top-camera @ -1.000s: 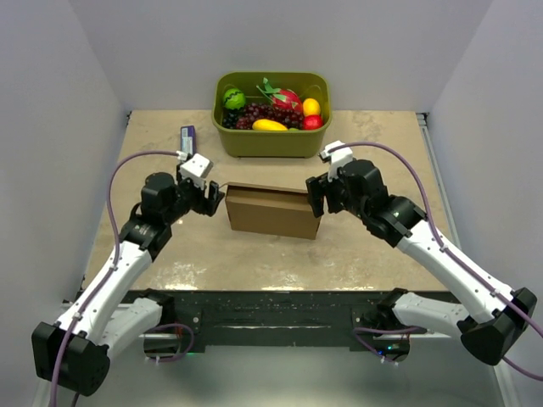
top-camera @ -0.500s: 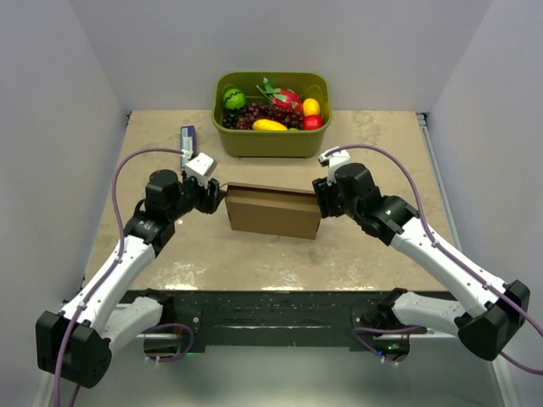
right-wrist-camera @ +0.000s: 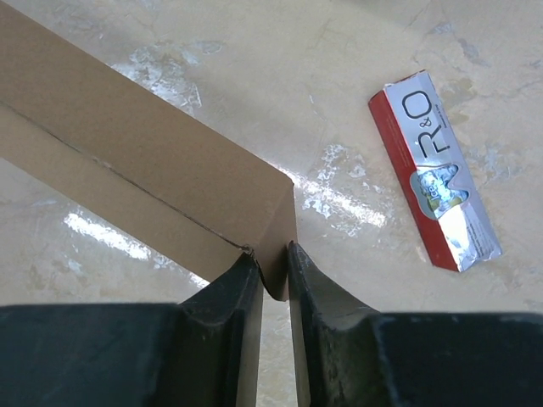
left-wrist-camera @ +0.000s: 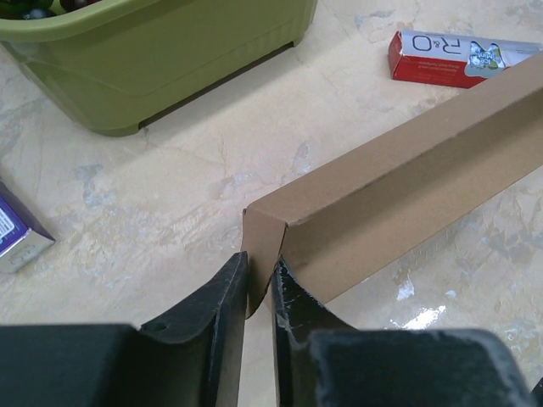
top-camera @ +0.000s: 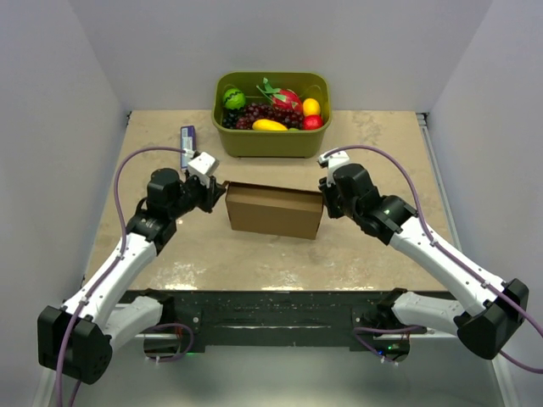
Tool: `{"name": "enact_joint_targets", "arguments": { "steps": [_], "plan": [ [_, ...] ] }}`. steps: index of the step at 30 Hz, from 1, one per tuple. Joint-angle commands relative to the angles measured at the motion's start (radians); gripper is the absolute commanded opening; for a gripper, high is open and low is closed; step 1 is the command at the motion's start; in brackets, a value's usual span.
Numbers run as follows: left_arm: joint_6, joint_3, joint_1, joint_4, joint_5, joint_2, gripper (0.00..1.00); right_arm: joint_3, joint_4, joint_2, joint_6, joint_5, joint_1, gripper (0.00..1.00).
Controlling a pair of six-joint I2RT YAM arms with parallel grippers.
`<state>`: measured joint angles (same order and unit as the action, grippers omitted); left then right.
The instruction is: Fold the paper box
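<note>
Now | left claw (left-wrist-camera: 259,273) pinching paper box (left-wrist-camera: 407,191) flap | right claw (right-wrist-camera: 272,267) pinching opposite flap

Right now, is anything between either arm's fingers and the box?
Nothing visible. The left fingers pinch the box at one end, the right fingers at the other. The tub stands behind, apart.

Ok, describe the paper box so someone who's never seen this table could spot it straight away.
Find the olive-green tub of fruit at the far edge of the table. Just in front of it, mid-table, sits the paper box, its ends pinched by the left gripper and right gripper. It is long, plain brown unprinted cardboard, unlike the small purple carton nearby.
</note>
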<state>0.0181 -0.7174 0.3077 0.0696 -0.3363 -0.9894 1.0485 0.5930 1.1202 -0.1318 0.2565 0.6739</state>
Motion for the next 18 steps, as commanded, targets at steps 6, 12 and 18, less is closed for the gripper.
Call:
{"name": "enact_joint_targets", "arguments": {
  "steps": [6, 12, 18],
  "plan": [
    [-0.053, -0.03, -0.007, -0.054, -0.063, -0.014, 0.04, 0.051, 0.028, 0.003, -0.003, 0.004, 0.001, 0.09],
    [-0.09, -0.089, -0.007, -0.021, -0.033, -0.025, 0.0, 0.093, 0.025, 0.027, 0.001, -0.023, 0.001, 0.05],
    [-0.098, -0.183, -0.007, 0.087, -0.017, -0.083, 0.0, 0.105, 0.036, 0.059, 0.003, -0.004, 0.003, 0.06]
  ]
}}
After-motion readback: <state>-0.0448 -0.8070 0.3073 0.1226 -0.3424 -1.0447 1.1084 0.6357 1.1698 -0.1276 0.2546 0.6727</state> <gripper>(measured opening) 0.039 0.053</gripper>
